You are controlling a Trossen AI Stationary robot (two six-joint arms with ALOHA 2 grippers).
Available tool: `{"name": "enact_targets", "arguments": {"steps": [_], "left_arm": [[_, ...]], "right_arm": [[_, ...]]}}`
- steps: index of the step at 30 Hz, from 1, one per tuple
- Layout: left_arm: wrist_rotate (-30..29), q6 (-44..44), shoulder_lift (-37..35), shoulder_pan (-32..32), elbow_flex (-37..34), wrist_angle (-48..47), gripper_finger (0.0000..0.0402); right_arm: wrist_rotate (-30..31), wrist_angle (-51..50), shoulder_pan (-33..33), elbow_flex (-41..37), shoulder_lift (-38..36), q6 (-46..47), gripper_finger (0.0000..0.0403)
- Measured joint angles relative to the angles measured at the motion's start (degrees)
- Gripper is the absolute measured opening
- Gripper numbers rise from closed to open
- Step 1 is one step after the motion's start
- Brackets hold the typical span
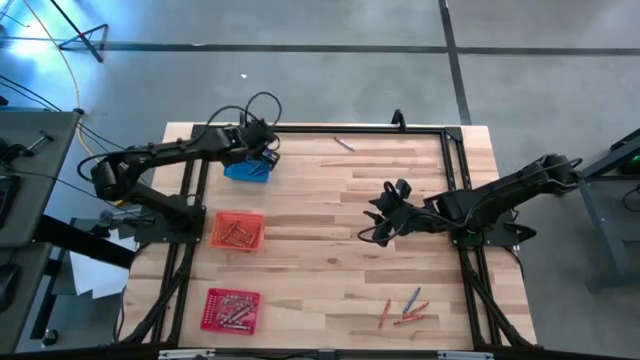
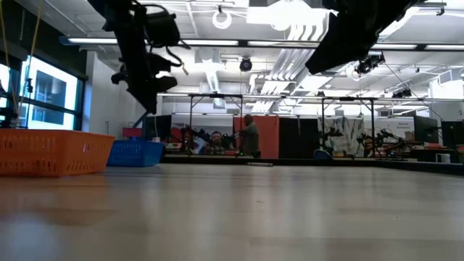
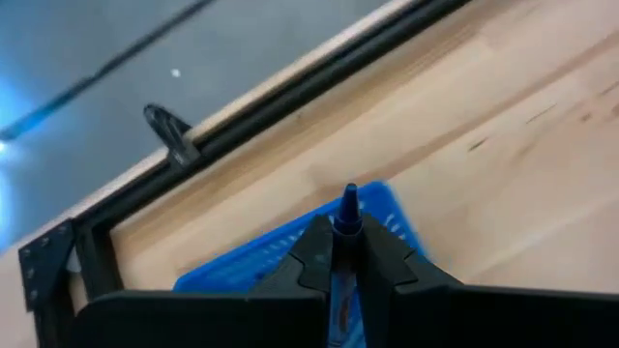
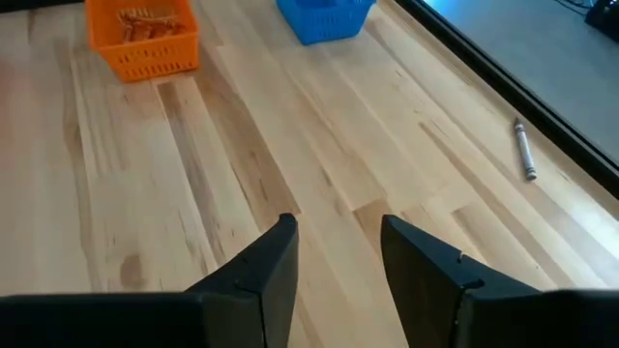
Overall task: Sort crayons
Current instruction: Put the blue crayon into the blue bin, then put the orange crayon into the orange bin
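We see the left gripper (image 3: 346, 253) held over the blue basket (image 1: 248, 171) at the far left of the table (image 1: 330, 210), its fingers pressed together on a blue crayon (image 3: 346, 208) whose tip sticks out past them. From table height this gripper (image 2: 148, 101) hangs above the blue basket (image 2: 135, 152), clear of it.

The right gripper (image 1: 383, 212) sits over the middle of the table, and its fingers (image 4: 266, 266) stand apart with bare wood between them, holding nothing.

We find the other crayons spread about. A small bunch (image 1: 405, 306) in red, orange and blue lies on the wood near the front right corner. One greyish crayon (image 1: 344, 144) lies alone by the far edge, and the right wrist view shows it (image 4: 524, 150) close to the black frame. The orange basket (image 1: 238, 231) holds orange crayons, and the red basket (image 1: 231, 309), nearer the front, holds a heap of crayons as well.
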Motion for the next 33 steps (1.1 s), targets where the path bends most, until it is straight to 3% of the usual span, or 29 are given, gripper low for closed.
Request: {"name": "enact_targets", "arguments": {"steps": [4, 10, 17, 27, 33], "left_arm": [[3.4, 1.1, 0.0, 3.8, 0.0, -4.7, 0.0008], [3.9, 6.7, 0.0, 5.9, 0.0, -10.2, 0.0009], [3.9, 7.5, 0.0, 6.4, 0.0, -10.5, 0.0012], [4.2, 8.9, 0.0, 5.9, 0.0, -10.7, 0.0087], [5.1, 4.6, 0.0, 5.6, 0.0, -10.5, 0.0111]], "right_arm": [[0.0, 0.0, 0.0, 0.0, 0.0, 0.0, 0.0142], [0.1, 0.0, 0.0, 0.0, 0.0, -0.5, 0.0142], [1.1, 0.0, 0.0, 0.0, 0.0, -0.3, 0.0142], [1.1, 0.0, 0.0, 0.0, 0.0, 0.9, 0.0142], [0.3, -0.1, 0.0, 0.0, 0.0, 0.9, 0.0142]]}}
